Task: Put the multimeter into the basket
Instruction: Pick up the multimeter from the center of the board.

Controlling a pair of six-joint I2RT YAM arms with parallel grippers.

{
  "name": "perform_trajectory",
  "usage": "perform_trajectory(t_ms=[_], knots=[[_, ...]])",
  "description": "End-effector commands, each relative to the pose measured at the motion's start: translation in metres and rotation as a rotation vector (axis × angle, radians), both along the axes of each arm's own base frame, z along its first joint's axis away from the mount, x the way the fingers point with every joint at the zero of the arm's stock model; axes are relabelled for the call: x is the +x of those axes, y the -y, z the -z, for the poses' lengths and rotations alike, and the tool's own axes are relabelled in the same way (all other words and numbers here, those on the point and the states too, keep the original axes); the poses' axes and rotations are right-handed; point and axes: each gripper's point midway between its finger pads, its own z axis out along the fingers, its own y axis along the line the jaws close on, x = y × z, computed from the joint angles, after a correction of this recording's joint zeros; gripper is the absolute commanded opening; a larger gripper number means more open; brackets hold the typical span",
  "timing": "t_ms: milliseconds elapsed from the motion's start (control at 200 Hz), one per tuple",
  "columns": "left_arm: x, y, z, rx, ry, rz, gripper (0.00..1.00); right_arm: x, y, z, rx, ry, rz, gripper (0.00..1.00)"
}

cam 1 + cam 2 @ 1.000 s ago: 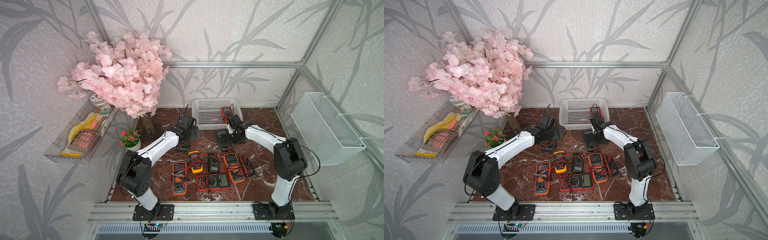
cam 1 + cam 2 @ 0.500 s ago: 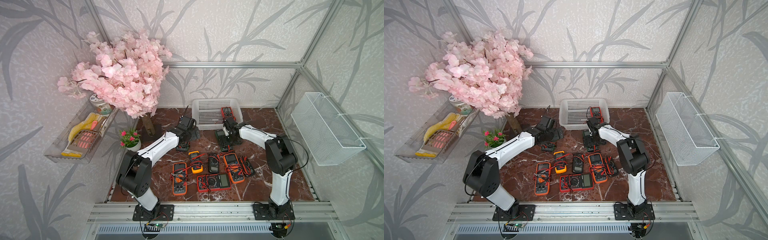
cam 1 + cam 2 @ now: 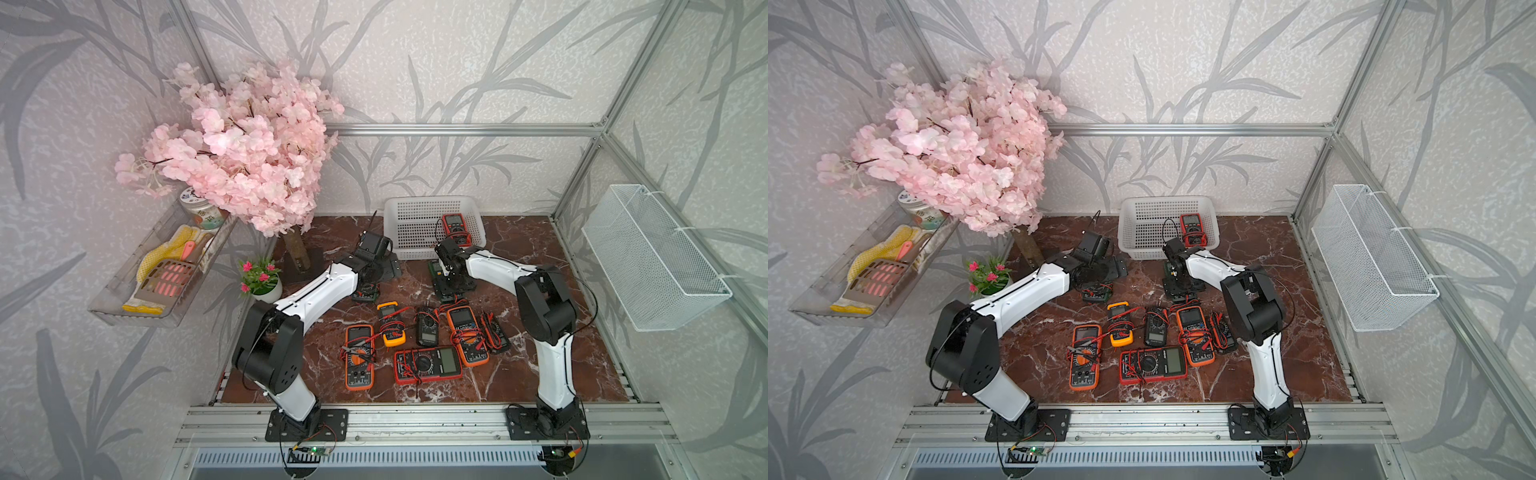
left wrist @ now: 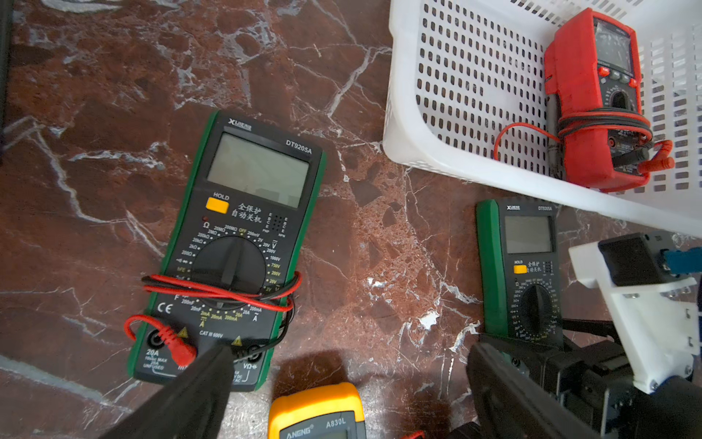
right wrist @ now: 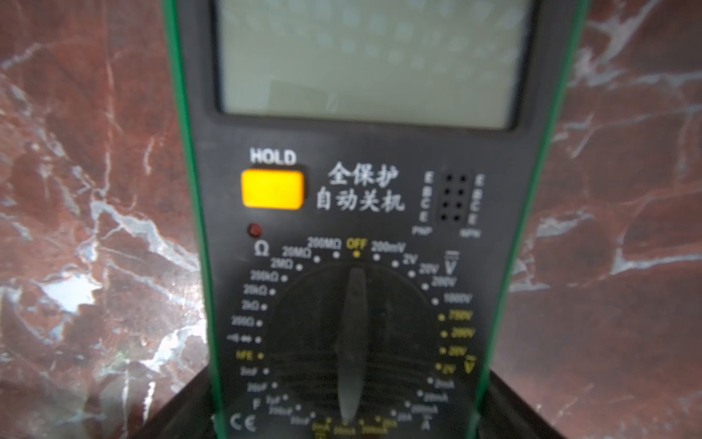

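Top view: R pincer (image 3: 451,290) is low over green meter (image 3: 433,268), on desk (image 3: 498,382) just near of basket (image 3: 415,252).
L wrist: L pincer (image 4: 349,353) is spread wide, empty.
R wrist: fingers (image 5: 178,414) flank the meter; can't tell if clamped.
Squeeze mid-body, lift level, clear the rim.

Both top views: high at the cell's front, angled down and back, covering the whole marble table (image 3: 523,237). Left wrist: close above table, catching basket (image 4: 456,76) corner. Right wrist: very near, straight over green multimeter (image 5: 361,190), blurred.
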Motion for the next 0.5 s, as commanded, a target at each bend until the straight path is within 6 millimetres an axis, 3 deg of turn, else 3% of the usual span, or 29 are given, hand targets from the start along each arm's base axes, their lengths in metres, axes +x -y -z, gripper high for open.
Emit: perform_trajectory(t_ms=[0,180,495], knots=[[-0.003,-0.003,-0.004,-0.008,0.011,-0.003,1.0,-0.006,0.0,0.001,-0.022,-0.024,-0.011,0.78],[-0.003,-0.002,-0.005,-0.011,0.011,-0.001,1.0,-0.005,-0.005,-0.013,0.015,-0.008,-0.006,0.64],[-0.003,-0.001,-0.009,-0.021,0.02,0.006,1.0,-0.01,-0.015,-0.055,0.099,0.022,0.003,0.57]])
